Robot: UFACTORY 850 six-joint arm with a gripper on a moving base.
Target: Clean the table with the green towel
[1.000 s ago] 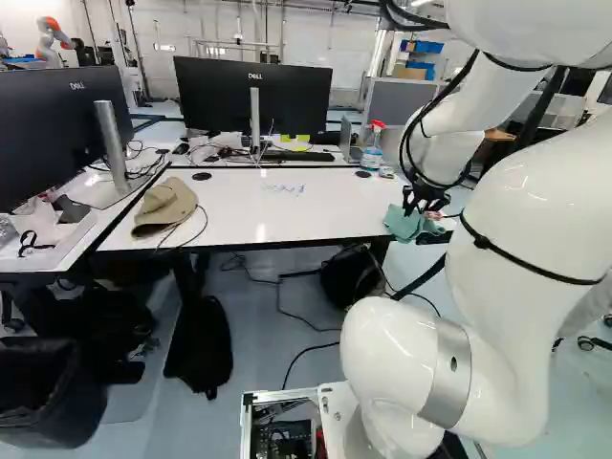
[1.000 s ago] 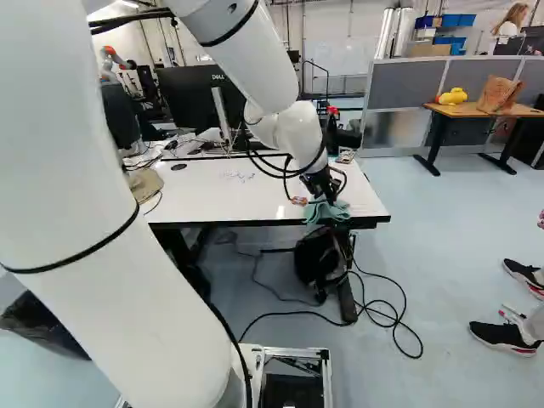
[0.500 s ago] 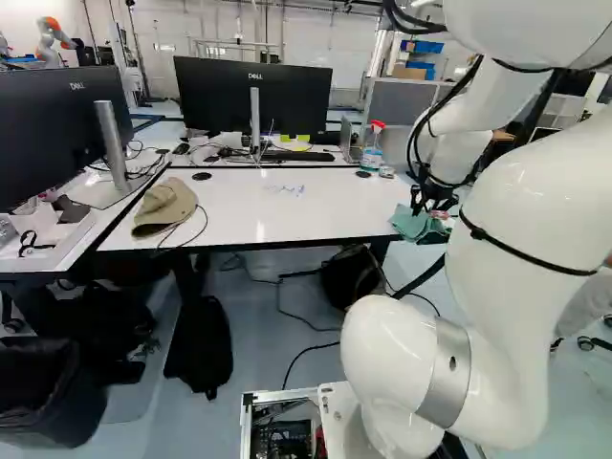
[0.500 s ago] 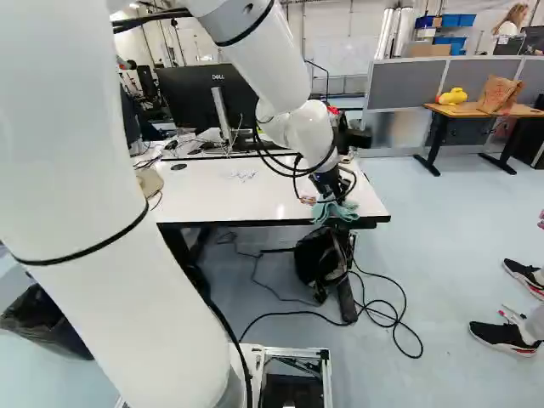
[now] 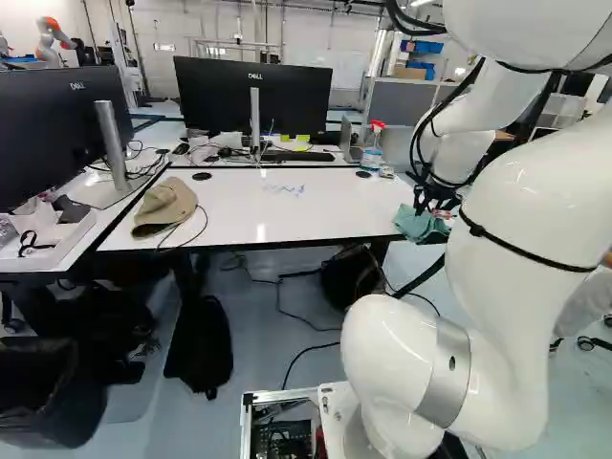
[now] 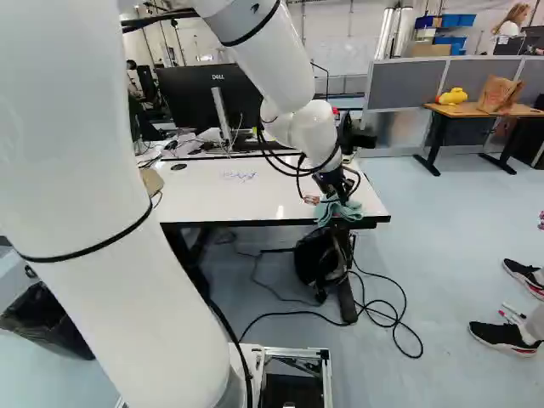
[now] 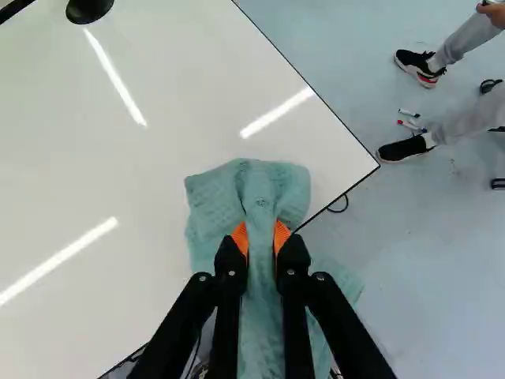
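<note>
Running lengthwise between the gripper's (image 6: 343, 201) pinching fingers, the green towel (image 7: 213, 197) overhangs the table (image 7: 118, 181); black bin (image 5: 57, 411), lower left, left base view.

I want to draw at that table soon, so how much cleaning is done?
Grabbing the green towel looks done: the gripper has it pinched. In hand, it's at the table's corner, partly past the edge. Left to do: the blue scribble shows on top, so that wiping probably comes next.

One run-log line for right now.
fingers: shut on green towel | towel: at table corner, partly over edge | blue marks: visible on table
</note>
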